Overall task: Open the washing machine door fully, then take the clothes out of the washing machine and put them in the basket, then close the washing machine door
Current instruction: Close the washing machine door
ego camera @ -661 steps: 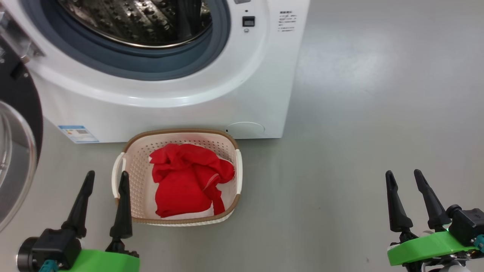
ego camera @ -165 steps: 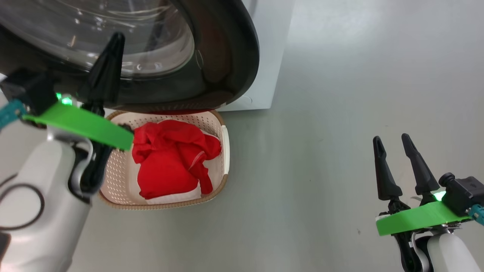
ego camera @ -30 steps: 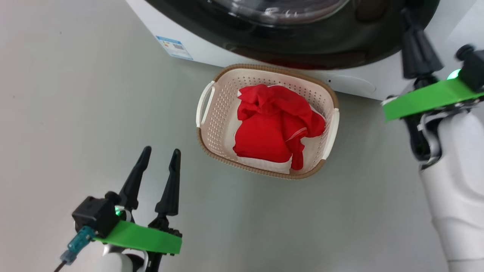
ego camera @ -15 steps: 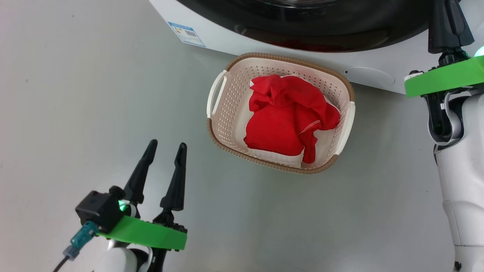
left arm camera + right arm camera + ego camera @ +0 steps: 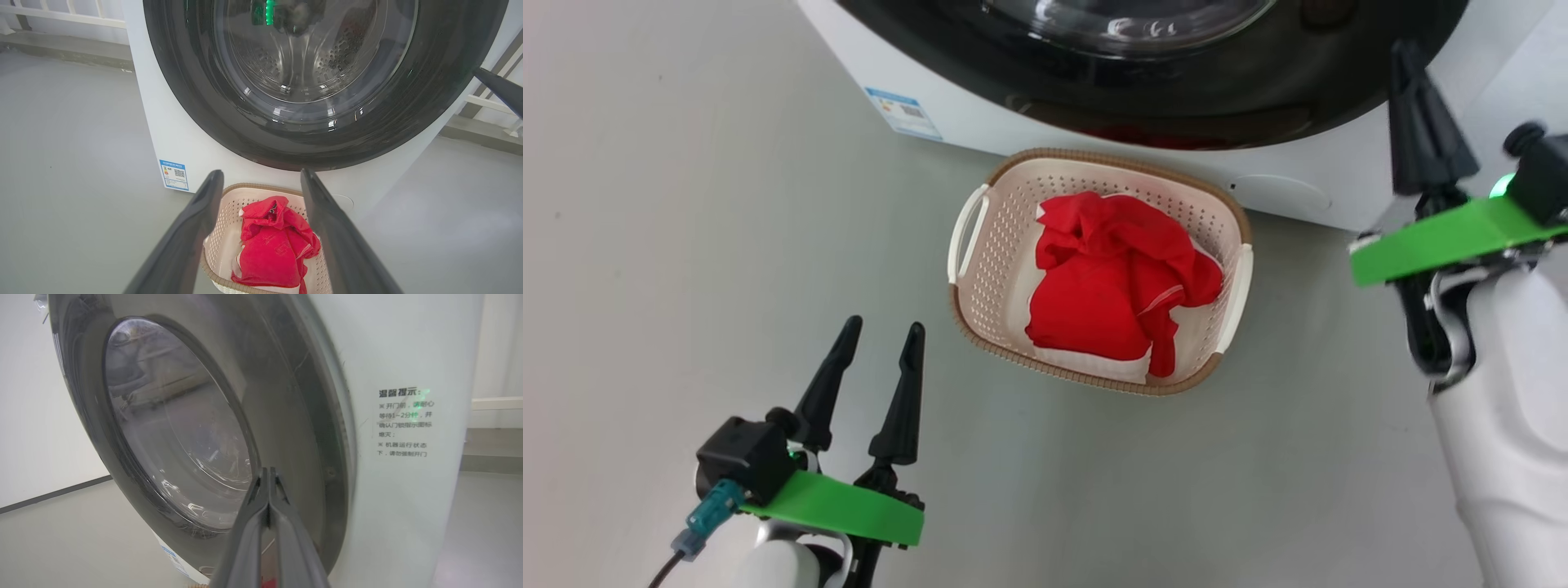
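The washing machine door (image 5: 1176,106), a glossy black ring around clear glass, lies against the front of the white washing machine (image 5: 964,122). Below it on the floor stands the cream basket (image 5: 1111,159), holding the clothes (image 5: 1111,286): red cloth over a strip of white. My left gripper (image 5: 882,327) hovers open and empty at the lower left, left of the basket. From the left wrist, the door (image 5: 204,102) and basket (image 5: 222,241) appear past the spread left gripper (image 5: 261,173). My right gripper (image 5: 1403,49) is raised at the door's right edge, shut on nothing; the right gripper (image 5: 267,470) shows its tips pressed together before the door (image 5: 294,416).
Grey floor spreads out left of and in front of the machine. A blue label (image 5: 903,112) marks the machine's lower left corner. A white railing (image 5: 61,14) runs behind the machine. Printed text (image 5: 404,420) sits on the machine's front, right of the door.
The head view swung up and back, ending almost where it was a second ago. Basket and clothes lie as before. The left gripper stayed open and roughly in place; the right gripper closed and moved to the door.
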{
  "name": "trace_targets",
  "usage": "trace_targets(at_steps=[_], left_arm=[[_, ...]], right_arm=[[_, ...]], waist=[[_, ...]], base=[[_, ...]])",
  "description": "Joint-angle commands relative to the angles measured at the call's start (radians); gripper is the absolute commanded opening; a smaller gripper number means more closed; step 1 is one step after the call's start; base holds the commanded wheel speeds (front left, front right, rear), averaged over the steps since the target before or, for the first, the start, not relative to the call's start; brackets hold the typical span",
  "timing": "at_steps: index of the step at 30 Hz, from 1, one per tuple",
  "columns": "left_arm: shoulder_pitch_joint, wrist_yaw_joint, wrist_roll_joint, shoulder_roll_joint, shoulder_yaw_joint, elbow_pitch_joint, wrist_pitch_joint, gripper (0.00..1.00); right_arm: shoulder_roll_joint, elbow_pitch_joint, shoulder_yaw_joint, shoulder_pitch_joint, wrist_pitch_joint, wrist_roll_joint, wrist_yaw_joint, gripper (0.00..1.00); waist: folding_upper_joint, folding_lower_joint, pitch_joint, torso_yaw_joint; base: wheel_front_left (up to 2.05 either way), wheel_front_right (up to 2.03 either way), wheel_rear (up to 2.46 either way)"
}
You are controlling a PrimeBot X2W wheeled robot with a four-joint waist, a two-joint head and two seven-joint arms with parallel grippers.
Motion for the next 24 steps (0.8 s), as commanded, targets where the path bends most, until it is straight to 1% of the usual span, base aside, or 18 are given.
trace_targets(at_steps=[1, 2, 3, 4, 11, 18, 24], left_arm=[[-0.007, -0.006, 0.019, 0.019, 0.044, -0.012, -0.005, 1.0], [-0.006, -0.006, 0.023, 0.019, 0.049, -0.01, -0.005, 1.0], [-0.004, -0.006, 0.028, 0.019, 0.054, -0.008, -0.005, 1.0], [-0.002, -0.006, 0.033, 0.019, 0.059, -0.007, -0.005, 1.0], [0.015, -0.006, 0.059, 0.019, 0.087, -0.004, -0.005, 1.0], [0.047, -0.006, 0.086, 0.021, 0.113, -0.002, -0.005, 1.0], [0.074, -0.006, 0.097, 0.034, 0.13, -0.001, -0.005, 1.0]], right_arm=[[0.013, -0.038, 0.026, 0.043, -0.005, 0.012, -0.001, 0.36], [0.012, -0.042, 0.027, 0.059, -0.005, 0.013, -0.001, 0.45], [0.013, -0.046, 0.026, 0.076, -0.005, 0.014, -0.001, 0.74], [0.013, -0.051, 0.029, 0.093, -0.005, 0.015, -0.001, 1.0], [0.013, -0.081, 0.031, 0.196, -0.005, 0.024, -0.001, 1.0], [0.024, -0.119, 0.007, 0.325, -0.005, 0.036, -0.001, 1.0], [0.035, -0.137, -0.018, 0.403, -0.005, 0.038, -0.001, 1.0]], waist=[[0.0, 0.0, -0.028, -0.026], [0.0, 0.0, -0.035, -0.033], [0.0, 0.0, -0.041, -0.039], [0.0, 0.0, -0.047, -0.046], [0.0, 0.0, -0.084, -0.081], [0.0, 0.0, -0.135, -0.12], [0.0, 0.0, -0.173, -0.155]], base=[[0.0, 0.0, 0.0], [0.0, 0.0, 0.0], [0.0, 0.0, 0.0], [0.0, 0.0, 0.0], [0.0, 0.0, 0.0], [0.0, 0.0, 0.0], [0.0, 0.0, 0.0]])
